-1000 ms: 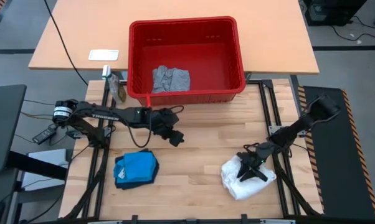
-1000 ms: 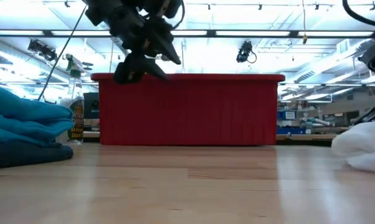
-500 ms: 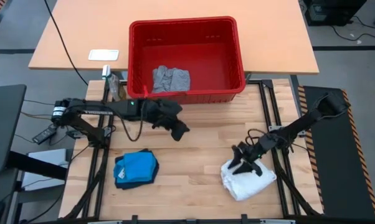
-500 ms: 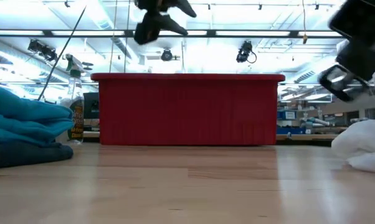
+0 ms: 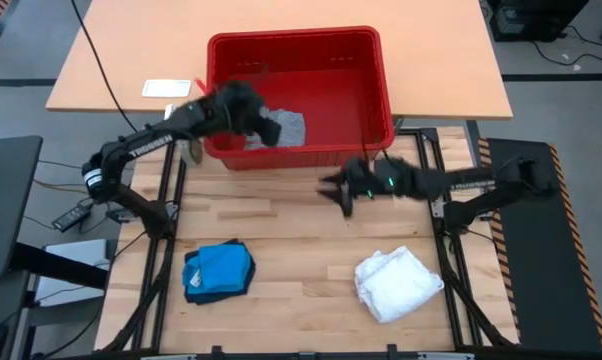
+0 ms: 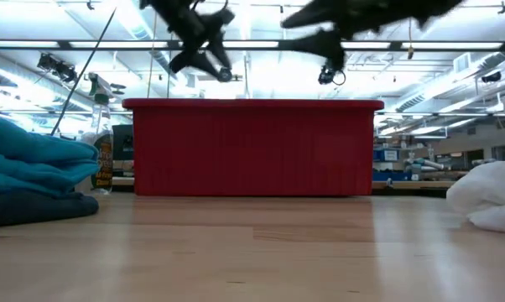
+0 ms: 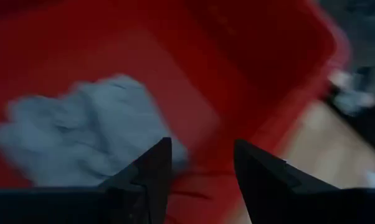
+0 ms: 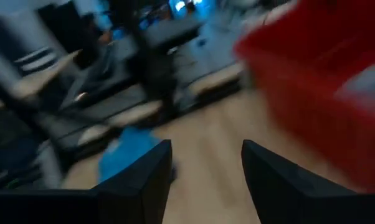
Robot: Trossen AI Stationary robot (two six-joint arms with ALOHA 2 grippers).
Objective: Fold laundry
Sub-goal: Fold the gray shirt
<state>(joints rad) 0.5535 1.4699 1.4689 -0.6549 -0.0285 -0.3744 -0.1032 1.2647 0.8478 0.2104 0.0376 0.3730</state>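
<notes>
Laundry's spread around: light grey piece [image 5: 281, 127] sits in the red basket [image 5: 376, 95] at the far side, white bundle [image 5: 398, 283] near right on the tabletop [image 5: 301, 250], bright blue piece [image 5: 219, 270] on the navy one near left. Left pincer [image 5: 264, 128] hangs over the grey piece, fingers apart, holding nothing. Right pincer [image 5: 339, 192] floats mid-tabletop just in front of the basket, also parted and empty.

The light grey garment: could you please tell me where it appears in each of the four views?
High view: light grey garment lies inside the red basket, near its front wall, beside the left end effector.
Low view: not visible; the basket's front wall hides it.
Left wrist view: ahead of the fingers, on the basket floor.
Right wrist view: cannot tell.
Shared landmark: the red basket.
</notes>
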